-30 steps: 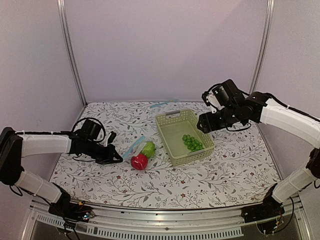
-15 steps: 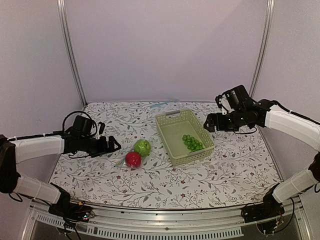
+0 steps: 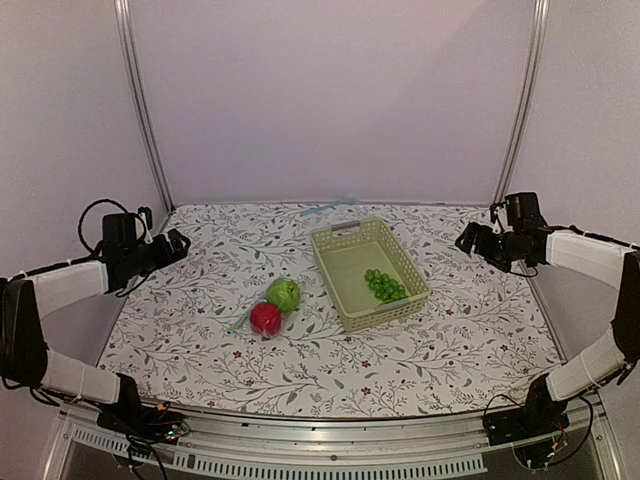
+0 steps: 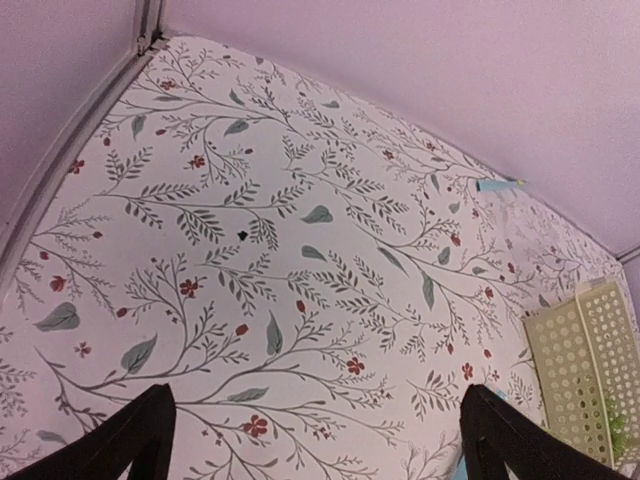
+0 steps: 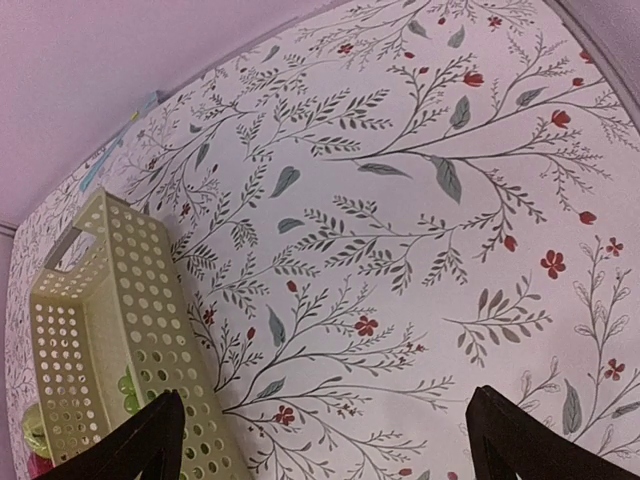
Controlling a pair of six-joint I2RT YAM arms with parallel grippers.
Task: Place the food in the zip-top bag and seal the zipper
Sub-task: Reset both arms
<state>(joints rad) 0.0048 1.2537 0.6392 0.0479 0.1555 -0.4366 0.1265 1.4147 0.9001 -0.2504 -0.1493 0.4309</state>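
The red apple [image 3: 265,318] and the green apple [image 3: 284,294] lie touching each other on the floral table, left of centre. The zip-top bag [image 3: 245,321] shows only as a faint clear film round them. Its zipper is too faint to tell whether it is shut. My left gripper [image 3: 180,243] hangs open over the far left of the table, well away from the apples, with nothing between its fingers [image 4: 135,440]. My right gripper [image 3: 464,240] is open over the far right, empty too, its fingers [image 5: 545,440] wide apart.
A pale green perforated basket [image 3: 345,240] with a bunch of green grapes [image 3: 384,285] stands right of the apples; its wall [image 5: 95,330] shows in the right wrist view. A light blue strip [image 3: 325,208] lies at the table's back edge. Metal posts stand at both back corners.
Both arms have pulled back to the table's sides. The left gripper opened and let go of the bag, which now rests on the table with the apples. The right gripper opened wider.
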